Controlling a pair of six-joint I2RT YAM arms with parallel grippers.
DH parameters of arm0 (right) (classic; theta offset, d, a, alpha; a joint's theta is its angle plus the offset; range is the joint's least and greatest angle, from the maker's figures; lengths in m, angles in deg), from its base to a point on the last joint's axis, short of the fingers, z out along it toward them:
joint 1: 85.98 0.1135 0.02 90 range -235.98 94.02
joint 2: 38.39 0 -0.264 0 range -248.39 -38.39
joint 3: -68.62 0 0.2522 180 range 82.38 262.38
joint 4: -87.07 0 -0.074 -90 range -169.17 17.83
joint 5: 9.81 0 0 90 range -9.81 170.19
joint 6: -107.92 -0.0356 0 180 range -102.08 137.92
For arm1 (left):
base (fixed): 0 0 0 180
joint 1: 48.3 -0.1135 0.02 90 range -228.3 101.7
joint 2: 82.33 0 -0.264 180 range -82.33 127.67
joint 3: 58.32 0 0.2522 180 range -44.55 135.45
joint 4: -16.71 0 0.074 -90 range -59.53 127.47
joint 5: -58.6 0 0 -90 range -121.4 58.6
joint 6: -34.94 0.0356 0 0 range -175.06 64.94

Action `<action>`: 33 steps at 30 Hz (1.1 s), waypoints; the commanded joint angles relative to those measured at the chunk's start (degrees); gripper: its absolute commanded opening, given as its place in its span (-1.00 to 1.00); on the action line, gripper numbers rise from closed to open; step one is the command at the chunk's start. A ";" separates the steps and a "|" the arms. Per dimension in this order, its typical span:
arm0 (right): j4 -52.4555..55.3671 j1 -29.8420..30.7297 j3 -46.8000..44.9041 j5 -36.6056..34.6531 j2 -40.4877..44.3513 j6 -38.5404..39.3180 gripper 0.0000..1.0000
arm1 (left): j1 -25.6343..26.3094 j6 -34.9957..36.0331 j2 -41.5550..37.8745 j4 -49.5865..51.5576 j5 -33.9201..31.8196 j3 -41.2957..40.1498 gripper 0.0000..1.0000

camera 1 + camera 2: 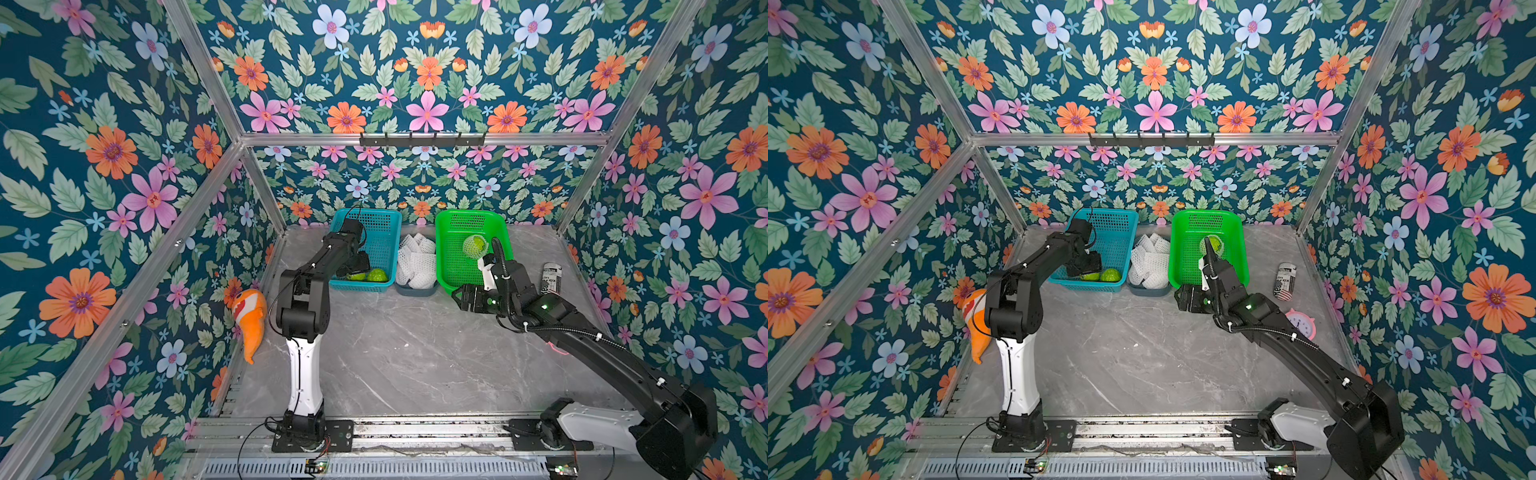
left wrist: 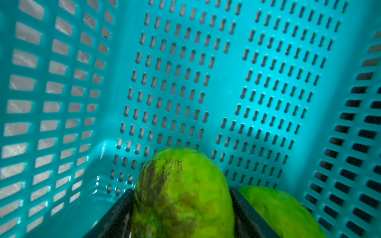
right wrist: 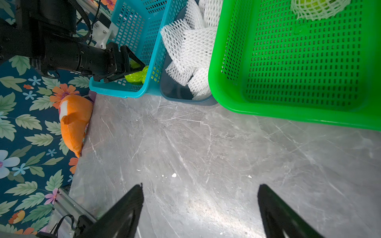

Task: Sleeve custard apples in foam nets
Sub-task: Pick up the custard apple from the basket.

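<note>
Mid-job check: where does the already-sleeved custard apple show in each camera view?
In a top view: the sleeved custard apple lies in the green basket's far half.
In a top view: same spot, partly behind the right arm.
Left wrist: not in it.
Right wrist: in the green basket, cut by the picture's edge.
Shared landmark: the blue basket, in all four.

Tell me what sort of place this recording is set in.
Probably a staged robot test booth, not a real packing room: floral-print walls on an aluminium frame, left arm and right arm bolted to a front rail by a marble-look tabletop.
</note>
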 commanded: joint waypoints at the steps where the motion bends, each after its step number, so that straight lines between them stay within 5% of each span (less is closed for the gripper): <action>1: -0.39 0.05 0.29 -0.58 -0.18 -0.62 0.74 | -0.11 0.80 -0.28 0.34 -0.37 -0.25 0.54; 9: -1.41 0.05 -0.14 0.56 -0.62 -1.10 0.73 | 0.01 1.38 -1.81 0.57 -0.25 -2.77 0.66; 17: -1.82 0.05 -0.34 0.57 -0.22 -1.43 0.73 | 0.00 2.08 -2.00 0.58 -0.63 -3.30 0.33; 33: -2.10 0.05 -0.19 0.74 0.11 -2.09 0.73 | 2.99 2.98 -11.25 2.97 -0.29 -0.15 0.24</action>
